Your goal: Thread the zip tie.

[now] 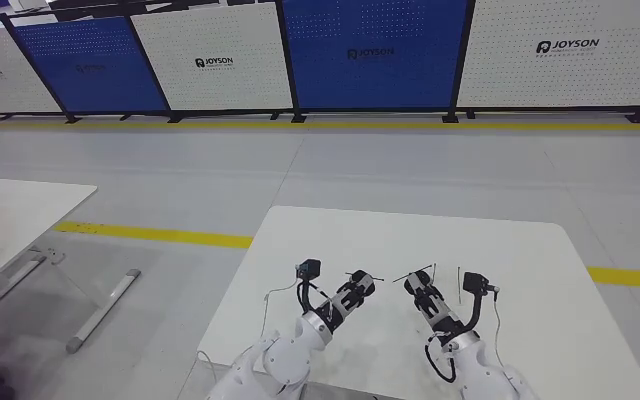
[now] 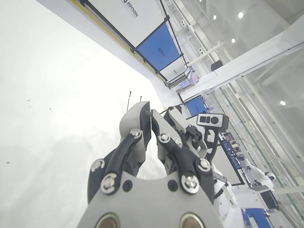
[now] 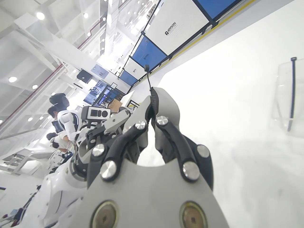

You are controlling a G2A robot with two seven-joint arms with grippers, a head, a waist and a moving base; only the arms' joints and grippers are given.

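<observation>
My right gripper (image 1: 413,283) (image 3: 152,93) is shut on a thin black zip tie (image 1: 415,272) (image 3: 148,77). The tie's small square head sticks out past the fingertips, above the white table (image 1: 400,235). My left gripper (image 1: 362,284) (image 2: 150,115) hangs close beside it, to its left in the top view. It is shut with a short black tip, seemingly a zip tie end (image 2: 147,112), pinched between its pads. The two grippers point toward each other with a small gap between them.
A spare black zip tie (image 3: 293,91) (image 1: 459,282) rests in a clear plastic holder (image 3: 280,96) on the table beside my right arm. Two thin ties (image 2: 128,102) show beyond my left gripper. A second white table (image 1: 30,210) stands at far left.
</observation>
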